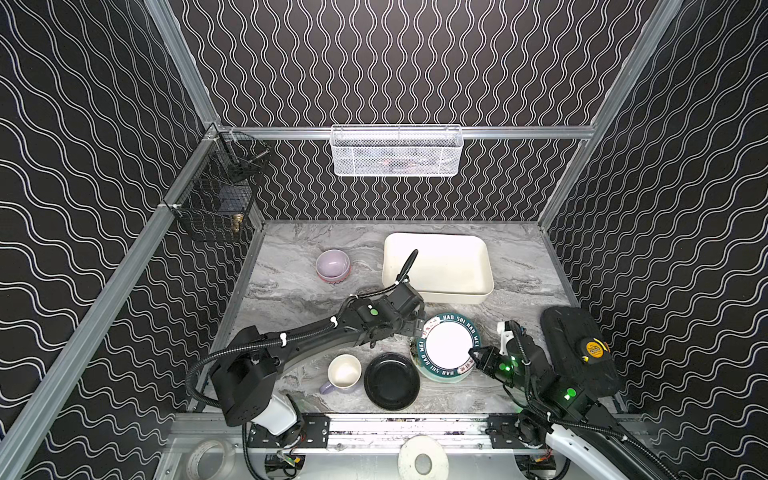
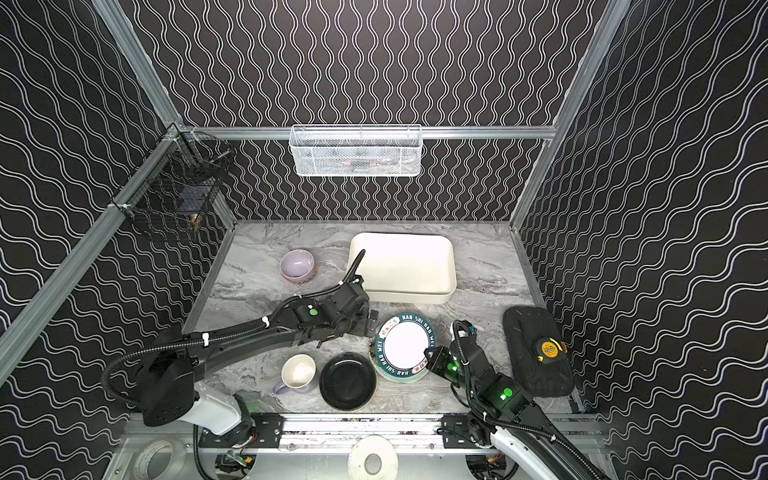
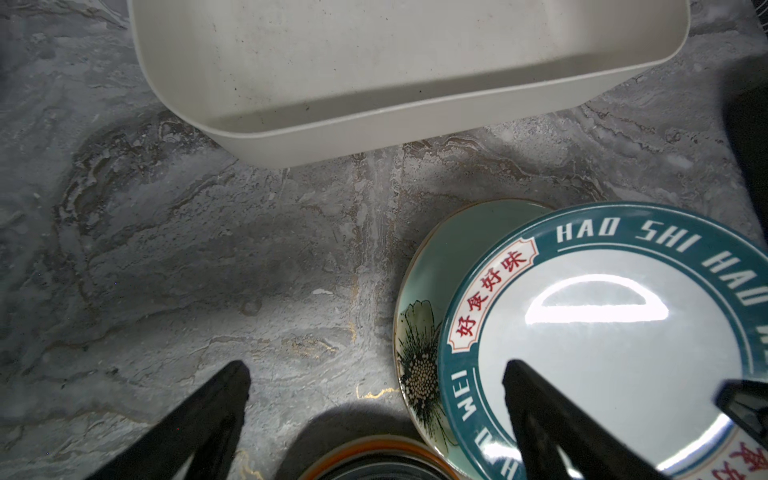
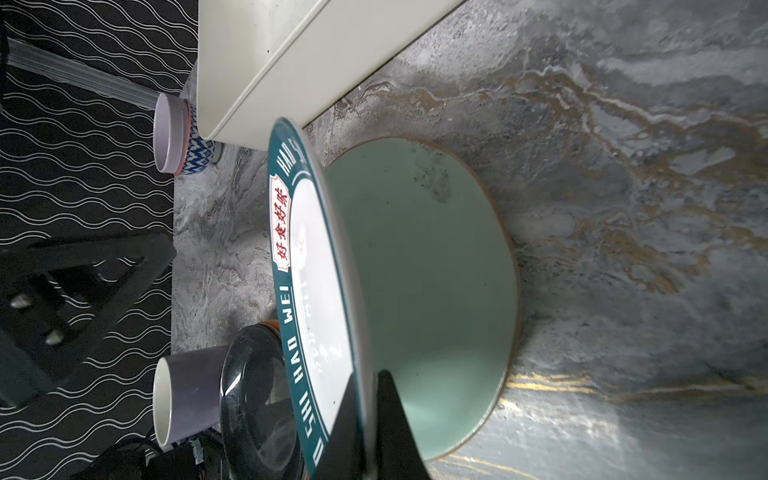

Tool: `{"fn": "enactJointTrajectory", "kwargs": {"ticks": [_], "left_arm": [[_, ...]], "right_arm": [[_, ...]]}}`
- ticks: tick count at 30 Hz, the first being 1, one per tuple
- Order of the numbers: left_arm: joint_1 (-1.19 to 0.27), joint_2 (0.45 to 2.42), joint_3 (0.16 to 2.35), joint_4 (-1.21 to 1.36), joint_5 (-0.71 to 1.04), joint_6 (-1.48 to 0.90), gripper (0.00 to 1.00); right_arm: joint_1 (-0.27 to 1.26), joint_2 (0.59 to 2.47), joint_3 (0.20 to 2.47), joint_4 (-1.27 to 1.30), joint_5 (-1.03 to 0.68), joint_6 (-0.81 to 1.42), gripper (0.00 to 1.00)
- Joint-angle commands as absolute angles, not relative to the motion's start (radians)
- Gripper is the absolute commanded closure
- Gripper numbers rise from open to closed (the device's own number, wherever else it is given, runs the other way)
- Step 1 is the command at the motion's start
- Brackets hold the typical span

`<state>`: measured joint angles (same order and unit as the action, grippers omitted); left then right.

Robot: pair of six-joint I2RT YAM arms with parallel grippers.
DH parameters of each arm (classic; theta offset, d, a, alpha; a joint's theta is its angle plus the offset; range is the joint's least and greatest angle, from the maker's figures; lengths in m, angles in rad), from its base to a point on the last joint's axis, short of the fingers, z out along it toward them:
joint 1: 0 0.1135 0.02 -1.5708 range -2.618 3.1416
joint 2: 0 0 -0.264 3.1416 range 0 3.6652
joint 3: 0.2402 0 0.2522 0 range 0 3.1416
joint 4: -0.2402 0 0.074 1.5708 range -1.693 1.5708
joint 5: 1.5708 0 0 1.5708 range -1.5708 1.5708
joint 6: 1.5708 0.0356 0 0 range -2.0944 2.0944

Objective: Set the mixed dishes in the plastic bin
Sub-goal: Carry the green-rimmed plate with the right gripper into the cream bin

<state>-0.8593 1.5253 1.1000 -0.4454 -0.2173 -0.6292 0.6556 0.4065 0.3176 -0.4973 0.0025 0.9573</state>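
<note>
- The right gripper [image 1: 473,353] [image 4: 370,407] is clenched on the near-right rim of the round white plate with a dark teal rim lettered "HAO SHI HAO WEI" [image 1: 446,347] [image 2: 405,347]. One finger lies on the plate's face and the other under it.
- That white plate sits over a mint-green round plate with a flower print [image 3: 440,266] [image 4: 424,270]. The right wrist view shows a gap between its underside and the mint-green plate, which lies flat on the grey marble-patterned tabletop [image 1: 291,291].
- The left gripper [image 1: 415,328] [image 3: 376,370] is spread wide and grasps nothing. It hangs at the white plate's left edge, with one finger over the plate's rim and the other over bare tabletop. It does not touch the plate.
- The shallow cream-white rectangular plastic bin [image 1: 457,297] [image 2: 415,296] [image 3: 374,137] stands towards the back of the tabletop, just behind the two plates and apart from them.
- A glossy black round plate [image 1: 391,380] [image 2: 347,380] lies at the front, just left of the white plate. An orange rim [image 3: 365,451] shows beneath it.
- A lavender mug with a cream inside [image 1: 344,372] [image 2: 297,372] stands upright just beside the black plate, on its left.
- A lilac bowl [image 1: 331,264] [image 2: 296,262] sits nested in a patterned bowl [image 4: 199,156], left of the bin and well apart from the other dishes.
- All these dishes are outside the bin.
</note>
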Motion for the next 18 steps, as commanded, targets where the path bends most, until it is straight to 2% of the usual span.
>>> {"fn": "enactJointTrajectory", "kwargs": {"ticks": [1,10,18], "left_arm": [[-0.851,1.498,1.107,-0.455,-0.242,-0.632,0.01],[-0.833,1.424,1.133,-0.489,-0.290,-0.629,0.01],[-0.799,1.369,1.144,-0.503,-0.290,-0.624,0.01]], "right_arm": [[0.657,0.414,0.349,-0.466,-0.001,0.958,0.92],[0.657,0.479,0.490,-0.456,0.031,0.906,0.92],[0.654,0.714,0.680,-0.338,0.106,0.816,0.91]]}}
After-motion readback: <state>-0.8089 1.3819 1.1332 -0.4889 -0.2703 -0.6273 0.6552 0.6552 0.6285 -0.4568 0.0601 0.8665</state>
